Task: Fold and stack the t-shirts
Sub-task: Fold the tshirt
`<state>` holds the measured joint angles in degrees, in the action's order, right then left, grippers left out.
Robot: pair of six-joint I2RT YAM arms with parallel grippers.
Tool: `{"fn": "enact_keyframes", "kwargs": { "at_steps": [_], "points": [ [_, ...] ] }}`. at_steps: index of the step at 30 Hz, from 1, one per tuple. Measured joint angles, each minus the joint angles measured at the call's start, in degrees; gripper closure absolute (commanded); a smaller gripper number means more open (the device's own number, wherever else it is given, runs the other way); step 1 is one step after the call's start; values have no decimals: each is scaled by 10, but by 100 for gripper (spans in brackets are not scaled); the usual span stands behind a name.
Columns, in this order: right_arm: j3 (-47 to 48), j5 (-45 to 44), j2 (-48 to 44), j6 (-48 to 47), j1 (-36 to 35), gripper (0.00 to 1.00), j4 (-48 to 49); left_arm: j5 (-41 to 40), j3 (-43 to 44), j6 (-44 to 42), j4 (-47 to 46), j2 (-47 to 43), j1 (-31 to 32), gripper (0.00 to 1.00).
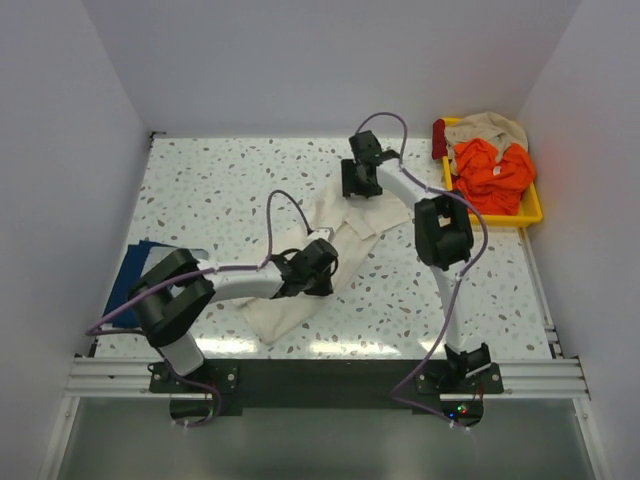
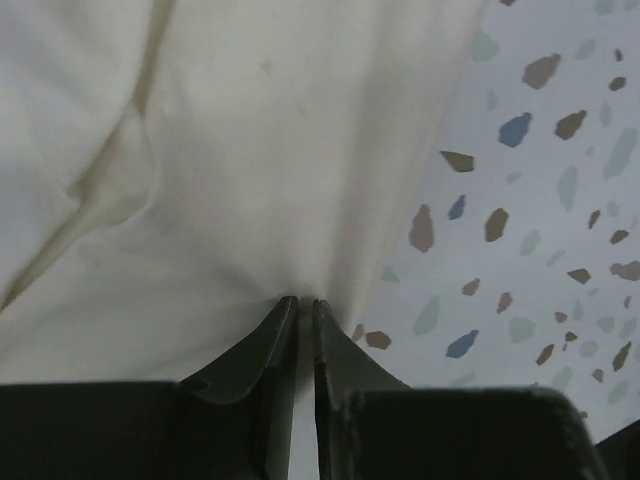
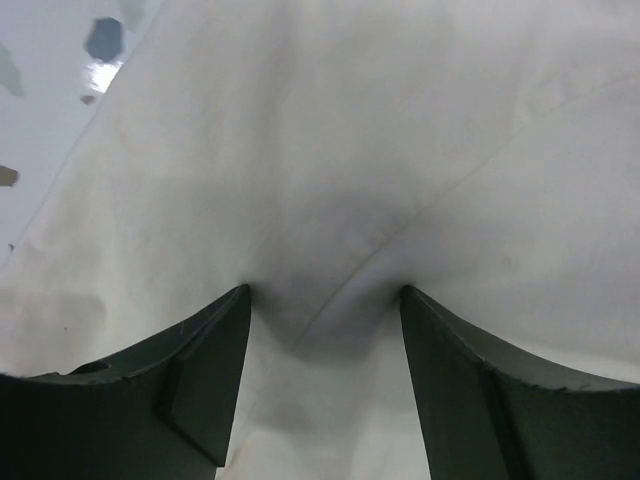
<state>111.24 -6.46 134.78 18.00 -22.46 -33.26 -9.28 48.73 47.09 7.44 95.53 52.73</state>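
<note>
The cream t-shirt [image 1: 330,250] lies crumpled in a long strip across the middle of the table. My left gripper [image 1: 318,268] sits on its middle and is shut on a pinch of the cream cloth [image 2: 250,200], jaws nearly touching. My right gripper [image 1: 362,190] is at the shirt's far end, jaws wide open, tips pressed down onto the cream cloth [image 3: 330,200] with nothing pinched. The navy t-shirt [image 1: 140,275] lies folded flat at the table's left edge, partly hidden by my left arm.
A yellow tray [image 1: 530,205] at the back right holds an orange garment [image 1: 490,170], a beige one [image 1: 490,128] and a dark red piece [image 1: 439,138]. White walls enclose the speckled table [image 1: 220,190] on three sides.
</note>
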Motion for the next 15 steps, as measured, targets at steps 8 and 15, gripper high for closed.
{"fn": "enact_keyframes", "kwargs": {
  "at_steps": [8, 15],
  "points": [
    [248, -2, 137, -78, -39, 18, -82, 52, 142, 13, 16, 92, 14, 66],
    [203, 22, 102, -66, -35, 7, -76, 61, 169, 7, 19, 50, -9, 66]
  ]
}}
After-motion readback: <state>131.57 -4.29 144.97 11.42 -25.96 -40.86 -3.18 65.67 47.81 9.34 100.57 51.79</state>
